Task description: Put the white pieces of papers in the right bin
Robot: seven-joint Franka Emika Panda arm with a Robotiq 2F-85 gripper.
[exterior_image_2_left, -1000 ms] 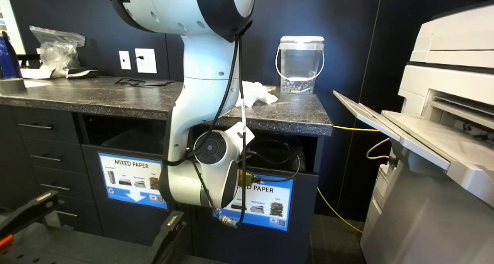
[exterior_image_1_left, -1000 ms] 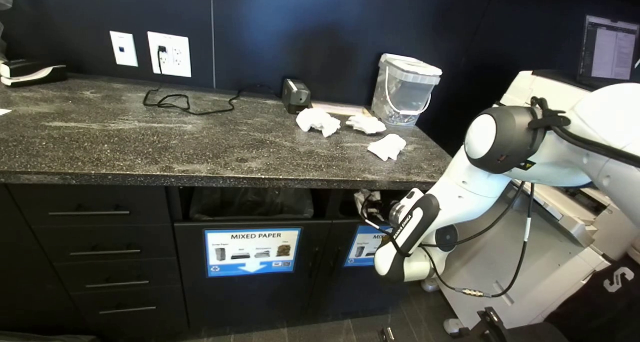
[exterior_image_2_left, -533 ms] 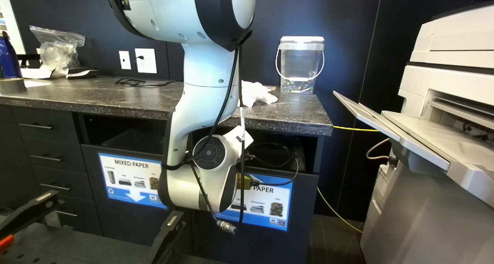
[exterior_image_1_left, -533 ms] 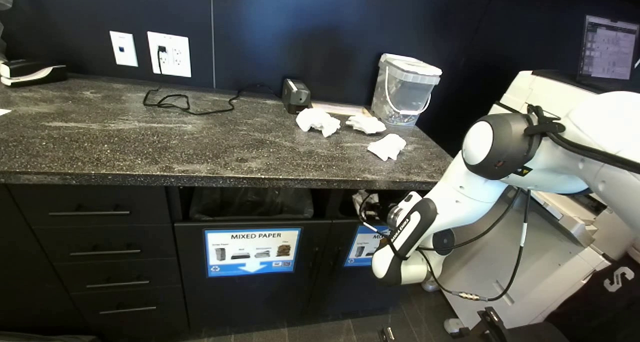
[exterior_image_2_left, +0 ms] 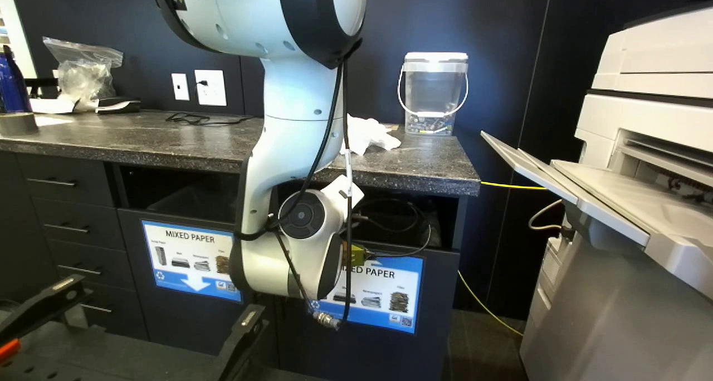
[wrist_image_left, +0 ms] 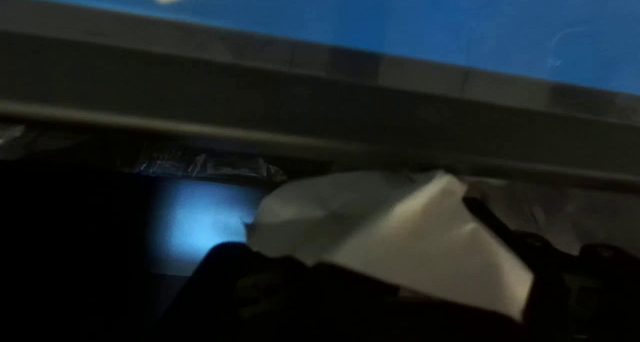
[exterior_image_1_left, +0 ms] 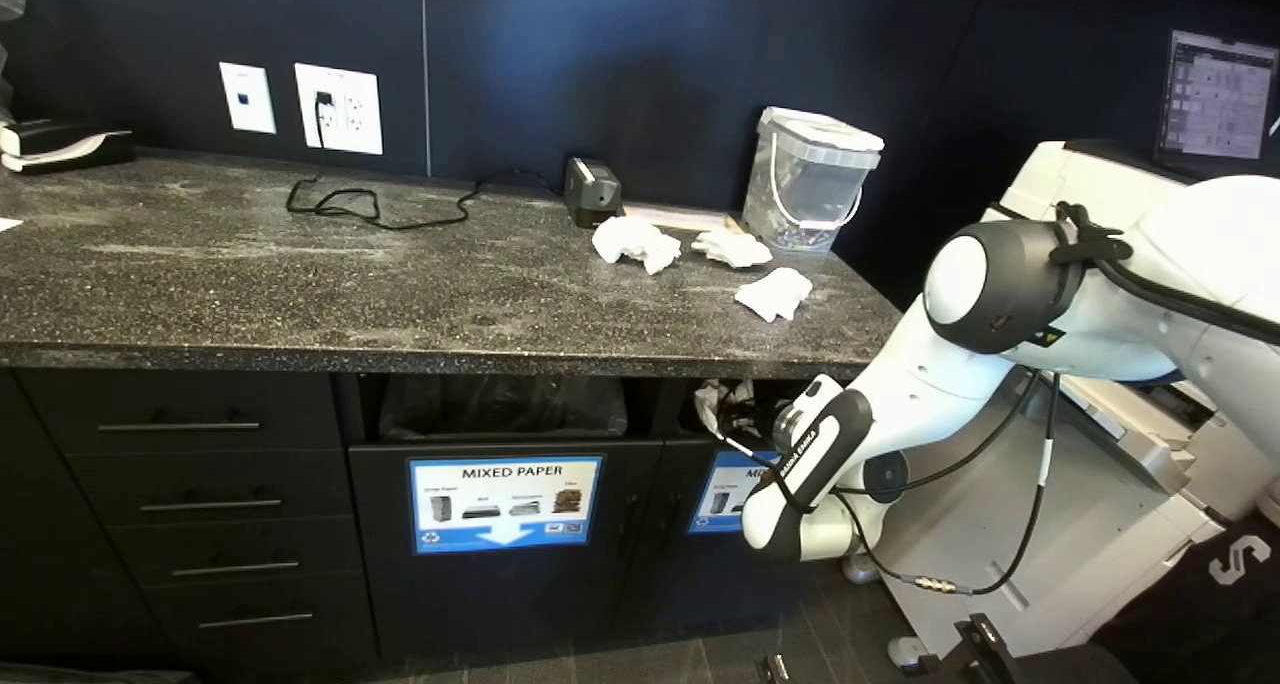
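The pincer (wrist_image_left: pixel 387 249) is at the opening of the right bin (exterior_image_2_left: pixel 434 297), with one white paper (wrist_image_left: pixel 420 247) at its tips; the wrist view is too dark to tell whether it grips or stands wide. Three more crumpled papers (exterior_image_1_left: pixel 774 295) lie above the pincer on one counter (exterior_image_1_left: pixel 300 294), with one lidded bucket (exterior_image_1_left: pixel 808 189) farther back. Just beside the pincer's bin is one twin bin (exterior_image_1_left: pixel 490 604), making two bins and two blue-and-white signs (exterior_image_1_left: pixel 505 504).
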